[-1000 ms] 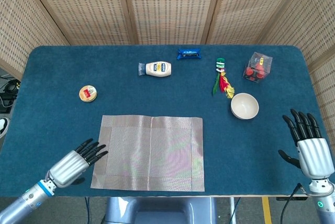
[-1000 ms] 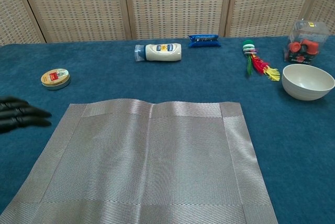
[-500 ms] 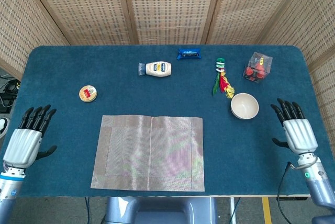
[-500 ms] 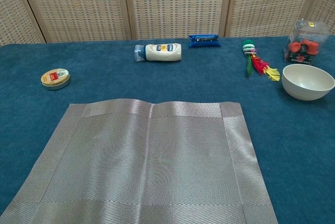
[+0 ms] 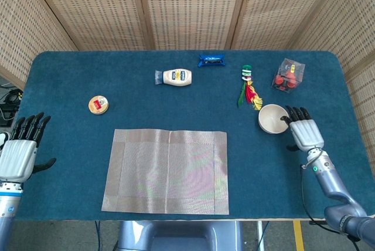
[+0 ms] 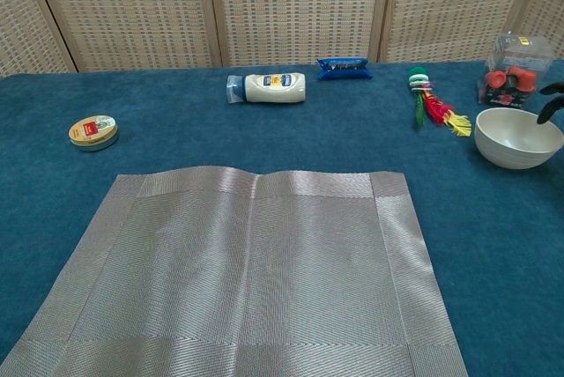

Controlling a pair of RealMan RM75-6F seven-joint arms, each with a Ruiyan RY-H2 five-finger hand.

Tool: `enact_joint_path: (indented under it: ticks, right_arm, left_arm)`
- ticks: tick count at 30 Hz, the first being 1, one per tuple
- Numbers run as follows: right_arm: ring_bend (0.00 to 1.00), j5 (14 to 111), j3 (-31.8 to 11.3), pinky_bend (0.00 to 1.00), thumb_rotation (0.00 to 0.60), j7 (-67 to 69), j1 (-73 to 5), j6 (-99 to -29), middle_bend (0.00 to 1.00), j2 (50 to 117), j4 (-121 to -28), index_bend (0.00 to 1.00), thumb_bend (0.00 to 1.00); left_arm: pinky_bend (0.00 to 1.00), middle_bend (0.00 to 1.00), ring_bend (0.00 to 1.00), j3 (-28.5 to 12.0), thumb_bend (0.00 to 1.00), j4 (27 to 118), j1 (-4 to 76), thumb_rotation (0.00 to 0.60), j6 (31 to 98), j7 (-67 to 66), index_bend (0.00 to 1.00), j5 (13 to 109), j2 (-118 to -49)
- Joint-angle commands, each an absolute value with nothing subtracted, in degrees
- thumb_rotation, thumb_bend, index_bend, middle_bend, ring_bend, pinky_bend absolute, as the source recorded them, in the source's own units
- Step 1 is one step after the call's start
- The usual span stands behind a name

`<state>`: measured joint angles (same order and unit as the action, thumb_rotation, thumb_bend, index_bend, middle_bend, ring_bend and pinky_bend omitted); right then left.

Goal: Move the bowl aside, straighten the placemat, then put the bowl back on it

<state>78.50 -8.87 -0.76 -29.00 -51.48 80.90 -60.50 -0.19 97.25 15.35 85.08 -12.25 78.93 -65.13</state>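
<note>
The right hand (image 5: pixel 303 132) was at the bowl (image 5: pixel 273 118), fingers fairly close together and thumb tip just over the right rim, nothing gripped as far as the head view showed. In the chest view only dark fingertips (image 6: pixel 551 99) poked in at the frame edge above the rim, so whether they touched it could not be told. The bowl sat on the cloth off the placemat's (image 5: pixel 167 171) right side, toward the right edge of the table (image 5: pixel 58 75), with the feathered toy (image 5: pixel 249 88) just behind it and the clear box (image 5: pixel 287 75) near that. The placemat lay flat near the front edge, looking fairly square to it (a faint crease ran down it). The left hand (image 5: pixel 19 152) hung off the front-left corner, fingers spread, holding nothing.

The risks from here? A grip on one rim alone could tip the bowl or let it slip from smooth fingers. A push instead of a lift might shove it back into the toy. And a low carry could catch the placemat's right edge and drag it crooked, undoing the straightening.
</note>
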Motion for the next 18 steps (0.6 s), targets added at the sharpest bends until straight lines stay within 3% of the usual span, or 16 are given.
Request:
enact_joint_path:
  ticks: [1,13,18]
  right_arm:
    - [0.00,78.03,-9.02,0.00,0.600,0.36,-30.98,-49.62,0.00,83.91,-56.81,0.34,0.06]
    - [0.00,79.91,-8.84,0.00,0.600,7.17,-34.98,-48.07,0.00,91.09,-46.74,0.65,0.48]
    - [0.00,81.83,-8.64,0.00,0.600,9.76,-35.09,-52.18,0.00,92.54,-44.86,0.71,0.54]
  left_arm:
    - [0.00,0.00,0.00,-0.53,0.00,97.01,15.27,0.600,84.76,-11.68,0.00,79.03,-64.92]
    - [0.00,0.00,0.00,-1.69,0.00,95.62,15.08,0.600,83.73,-9.80,0.00,79.34,-65.01]
    - [0.00,0.00,0.00,-2.18,0.00,95.43,14.99,0.600,83.24,-9.36,0.00,79.10,-64.97]
